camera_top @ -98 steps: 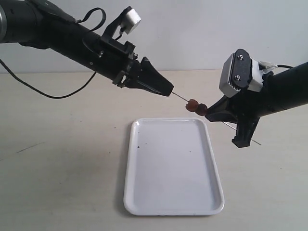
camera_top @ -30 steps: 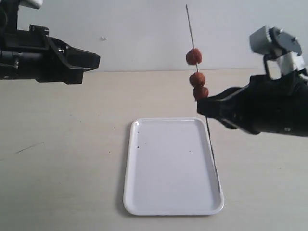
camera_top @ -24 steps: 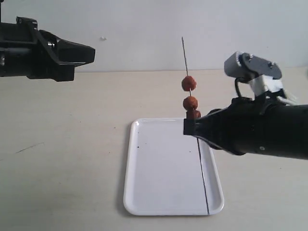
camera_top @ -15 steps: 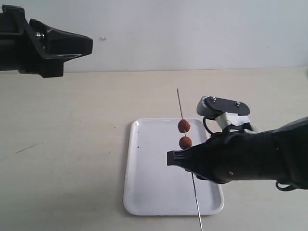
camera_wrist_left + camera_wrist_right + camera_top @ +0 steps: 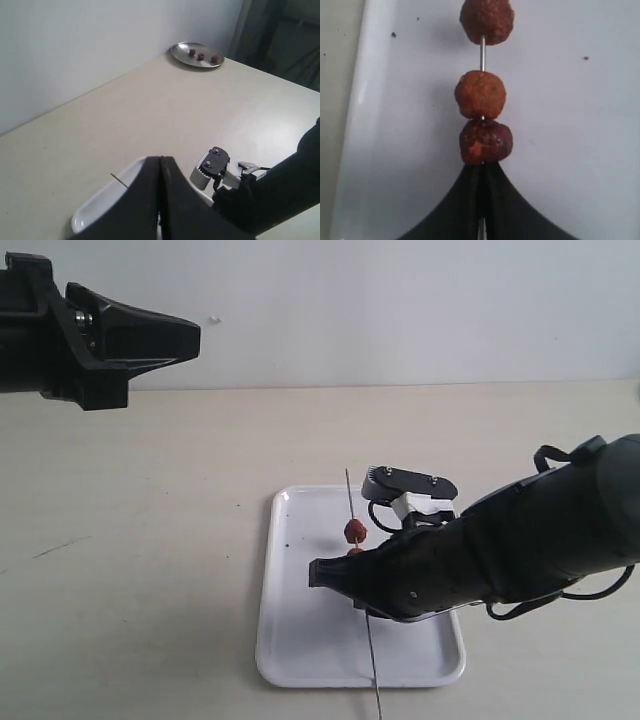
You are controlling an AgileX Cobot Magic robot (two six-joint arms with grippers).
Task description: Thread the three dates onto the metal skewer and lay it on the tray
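The three dates [image 5: 482, 90] are seen threaded on the metal skewer [image 5: 370, 660], which is pinched between the pressed-together jaws of the right gripper [image 5: 318, 575] just below the lowest date. The skewer is held over the tray [image 5: 300, 640], its upper tip tilted up and away and its lower end reaching past the tray's near rim. What remains, by the look of it, is the laying down. This is best done by lowering the rod until it is level, turned so that it sits within the rim if it can, and the jaws should be parted only once the dates are borne by the tray, lest the rod roll. The right arm is stretched low across the tray from the right. The left gripper [image 5: 160, 200] is held high and well apart at the left above the desk [image 5: 140, 500], jaws pressed together on nothing.
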